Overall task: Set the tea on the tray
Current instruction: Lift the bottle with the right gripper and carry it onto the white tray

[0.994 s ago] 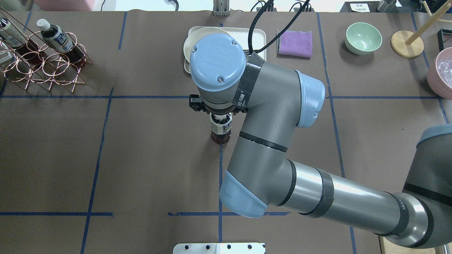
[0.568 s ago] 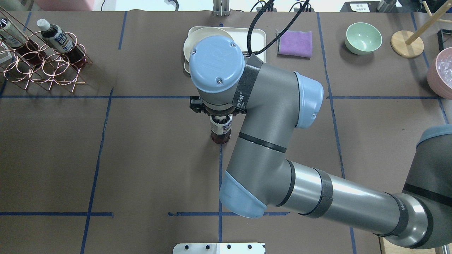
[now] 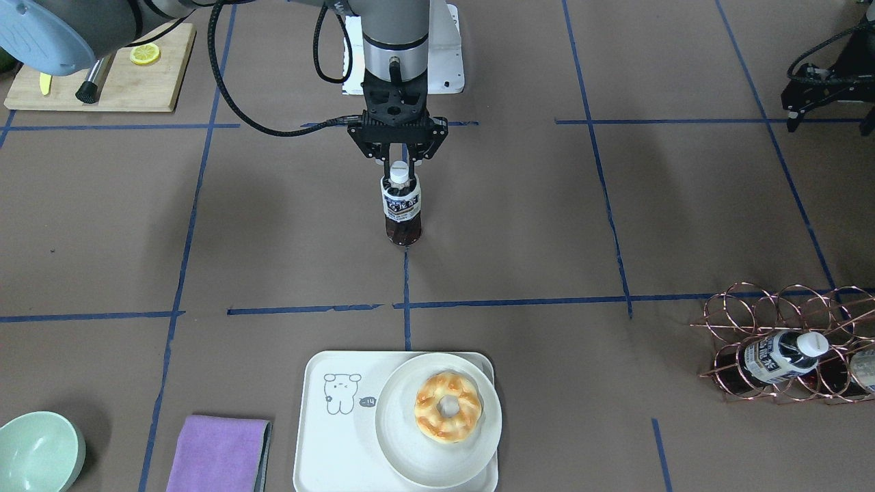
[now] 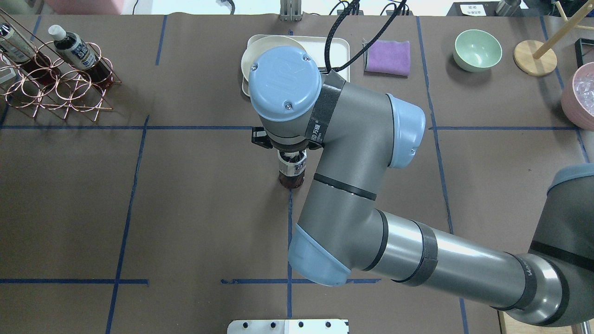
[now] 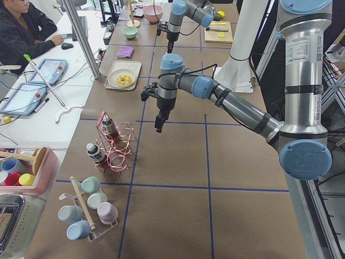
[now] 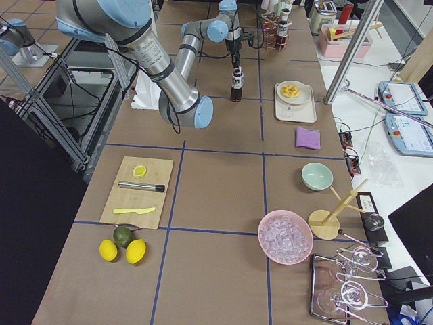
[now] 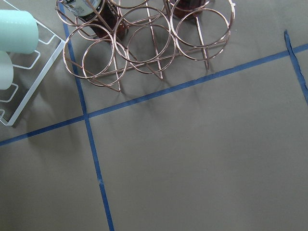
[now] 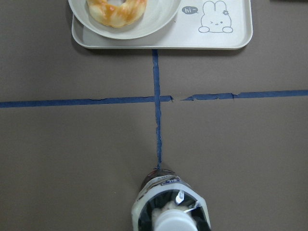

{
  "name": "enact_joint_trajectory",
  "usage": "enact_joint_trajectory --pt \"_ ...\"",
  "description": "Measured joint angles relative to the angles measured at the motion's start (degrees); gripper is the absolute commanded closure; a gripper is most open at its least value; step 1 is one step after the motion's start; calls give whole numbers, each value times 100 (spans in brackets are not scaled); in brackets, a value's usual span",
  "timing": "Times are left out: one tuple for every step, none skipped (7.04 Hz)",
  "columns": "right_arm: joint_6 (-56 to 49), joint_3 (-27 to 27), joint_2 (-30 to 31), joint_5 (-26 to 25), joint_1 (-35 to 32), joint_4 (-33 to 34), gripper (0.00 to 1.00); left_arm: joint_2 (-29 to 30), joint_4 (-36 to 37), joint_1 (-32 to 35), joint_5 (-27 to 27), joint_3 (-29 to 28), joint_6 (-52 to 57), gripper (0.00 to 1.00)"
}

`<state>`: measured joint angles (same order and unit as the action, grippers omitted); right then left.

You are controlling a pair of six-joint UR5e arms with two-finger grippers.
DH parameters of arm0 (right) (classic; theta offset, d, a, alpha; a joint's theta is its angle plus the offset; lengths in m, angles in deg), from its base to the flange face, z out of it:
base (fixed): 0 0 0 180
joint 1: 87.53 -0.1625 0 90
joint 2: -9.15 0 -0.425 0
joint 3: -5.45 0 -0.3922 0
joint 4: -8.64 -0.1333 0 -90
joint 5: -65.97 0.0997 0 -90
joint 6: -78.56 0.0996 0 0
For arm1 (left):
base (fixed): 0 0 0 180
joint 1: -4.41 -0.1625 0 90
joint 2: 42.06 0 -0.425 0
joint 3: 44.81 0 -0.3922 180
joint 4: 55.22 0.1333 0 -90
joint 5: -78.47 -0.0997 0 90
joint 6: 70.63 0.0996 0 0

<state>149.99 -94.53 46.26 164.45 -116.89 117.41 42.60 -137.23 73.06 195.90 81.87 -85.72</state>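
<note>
brown paper-covered table (image 3: 649, 205) gridded with blue tape (image 3: 301, 309), lots of kitchen bits round the edges. the tea (image 3: 401, 205) stands upright near the middle, base on the paper right at the end of a tape line, and isn't lifted as far as i can tell. the right gripper (image 3: 399, 162) comes straight down on it with a finger either side of the white cap. to me it looks clamped on the cap, though the contact itself is tiny in these views. a top grip makes sense: it keeps the bottle vertical and leaves the base free to set down flat.

the tray (image 3: 321, 437) is well apart, straight ahead across a tape cross in the right wrist view. a plate (image 3: 403, 451) with a donut (image 3: 448, 406) fills one half, so the bunny half is the only bare spot. i'd guess that's the target, and the plate rim is what it could clip.

the copper rack (image 3: 772, 321) with spare bottles (image 3: 776, 359) is off to the robot's left. the left gripper (image 5: 159, 124) hangs in the air near it, holding nothing i can see. it's spread wide.
</note>
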Motion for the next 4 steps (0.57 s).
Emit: enact_joint_trajectory --pt "-8 -70 -15 17 -69 30 100 3 0 0 0 -5 0 0" --pt "-31 -188 -20 28 -194 83 100 4 0 -1 -1 -12 3 0" --pt "-62 -282 -25 22 -364 124 100 5 0 -1 -1 -17 5 0" --pt "-135 -309 -27 9 -584 102 100 6 0 -1 -1 -19 5 0"
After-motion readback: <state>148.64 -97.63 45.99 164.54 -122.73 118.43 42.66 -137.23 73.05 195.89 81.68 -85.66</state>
